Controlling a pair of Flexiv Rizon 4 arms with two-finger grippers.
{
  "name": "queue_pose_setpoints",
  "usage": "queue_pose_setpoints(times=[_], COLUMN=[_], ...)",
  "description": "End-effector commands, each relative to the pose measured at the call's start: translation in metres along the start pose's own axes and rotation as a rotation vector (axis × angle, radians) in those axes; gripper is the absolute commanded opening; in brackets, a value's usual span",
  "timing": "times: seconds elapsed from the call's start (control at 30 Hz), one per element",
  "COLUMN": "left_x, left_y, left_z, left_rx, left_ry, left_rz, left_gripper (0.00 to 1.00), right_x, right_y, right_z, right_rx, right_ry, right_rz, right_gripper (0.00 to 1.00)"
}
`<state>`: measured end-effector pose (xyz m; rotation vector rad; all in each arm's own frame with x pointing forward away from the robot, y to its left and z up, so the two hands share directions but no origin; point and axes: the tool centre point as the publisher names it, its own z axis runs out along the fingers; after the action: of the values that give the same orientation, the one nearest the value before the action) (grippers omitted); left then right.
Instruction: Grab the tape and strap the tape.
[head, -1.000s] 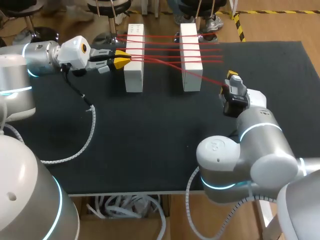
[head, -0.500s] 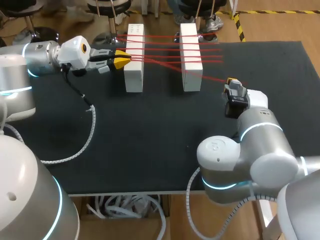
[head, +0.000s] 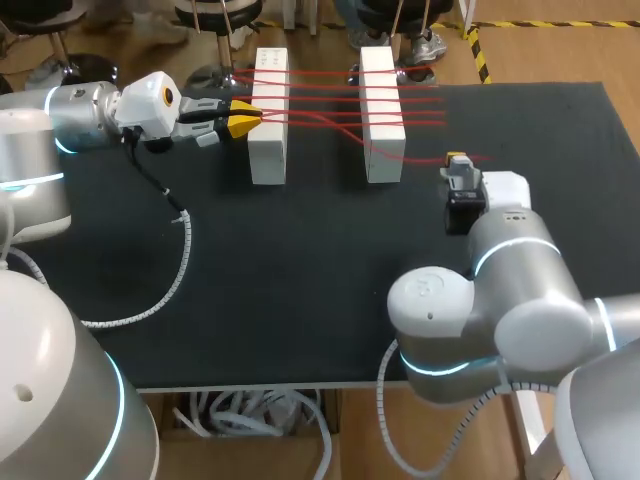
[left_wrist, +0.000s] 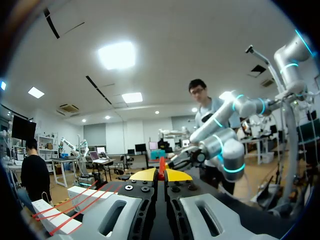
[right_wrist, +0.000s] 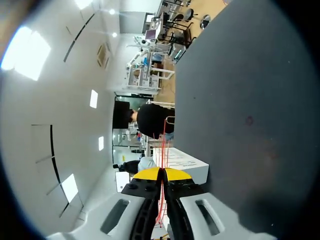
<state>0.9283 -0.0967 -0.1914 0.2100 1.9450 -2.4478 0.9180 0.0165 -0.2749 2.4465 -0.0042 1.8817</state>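
left end effector (head: 245, 120), right end effector (head: 458, 161) pinch red tape (head: 325, 118)

Fig.: tape (head: 330, 95) is showing red, thin parallel stripes; L block (head: 268, 125) & R block (head: 381, 115) plain white; table (head: 300, 270) matt black. My L gripper (head: 245, 118) & R gripper (head: 458, 158) are showing yellow tips; L arm (head: 70, 115) & R arm (head: 510, 290) silver-grey w/ cyan rings.

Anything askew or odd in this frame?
Only the lowest strand of the red tape: it leaves the right block slanted and slack-looking toward the right gripper, while the other strands run straight and parallel.
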Motion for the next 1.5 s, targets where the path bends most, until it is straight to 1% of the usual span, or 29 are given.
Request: queue_pose_setpoints(times=[0.03,0.23,0.3,0.33,0.43,0.5,0.53,0.63,0.67,0.7,0.77,1.4,1.43,1.47,1.5], left_x=[-0.001,-0.001,-0.004,-0.005,-0.008,-0.006,-0.005,-0.002,-0.002,-0.002,-0.002,-0.002,-0.001,-0.001,0.0], left_y=[0.001,0.001,-0.001,0.0,0.005,0.01,0.012,0.017,0.019,0.021,0.024,0.024,0.024,0.024,0.022], left_z=[-0.001,-0.001,-0.003,-0.004,-0.009,-0.014,-0.016,-0.016,-0.015,-0.013,-0.009,-0.009,-0.009,-0.01,-0.008], left_rx=[0.002,0.002,-0.241,-0.385,-0.719,-0.862,-0.948,-1.169,-1.223,-1.309,-1.397,-1.397,-1.399,-1.422,-1.443], left_ry=[0.003,0.003,0.016,0.031,0.057,0.044,0.033,0.004,-0.012,-0.035,-0.065,-0.065,-0.084,-0.08,-0.097], left_rz=[-0.001,-0.001,-0.161,-0.251,-0.44,-0.521,-0.57,-0.645,-0.651,-0.679,-0.667,-0.667,-0.654,-0.637,-0.559], left_gripper=[0.0,0.0,0.0,0.0,0.0,0.0,0.0,0.0,0.0,0.0,0.0,0.0,0.0,0.0,0.0], right_x=[0.004,0.004,0.004,0.004,0.004,0.004,0.004,0.004,0.004,0.004,0.004,0.004,0.004,0.004,0.004], right_y=[0.002,0.002,0.002,0.002,0.002,0.002,0.002,0.002,0.002,0.002,0.002,0.002,0.002,0.002,0.002], right_z=[-0.001,-0.001,-0.001,-0.001,-0.001,-0.001,-0.001,-0.001,-0.001,-0.001,-0.001,-0.001,-0.001,-0.001,-0.001], right_rx=[0.003,0.003,0.003,0.003,0.003,0.003,0.003,0.003,0.003,0.003,0.003,0.003,0.003,0.003,0.003], right_ry=[-0.01,-0.01,-0.01,-0.01,-0.01,-0.01,-0.01,-0.01,-0.01,-0.01,-0.01,-0.01,-0.01,-0.01,-0.01], right_rz=[-0.002,-0.002,-0.002,-0.002,-0.002,-0.002,-0.002,-0.002,-0.002,-0.002,-0.002,-0.002,-0.002,-0.002,-0.002], right_gripper=[0.0,0.0,0.0,0.0,0.0,0.0,0.0,0.0,0.0,0.0,0.0,0.0,0.0,0.0,0.0])
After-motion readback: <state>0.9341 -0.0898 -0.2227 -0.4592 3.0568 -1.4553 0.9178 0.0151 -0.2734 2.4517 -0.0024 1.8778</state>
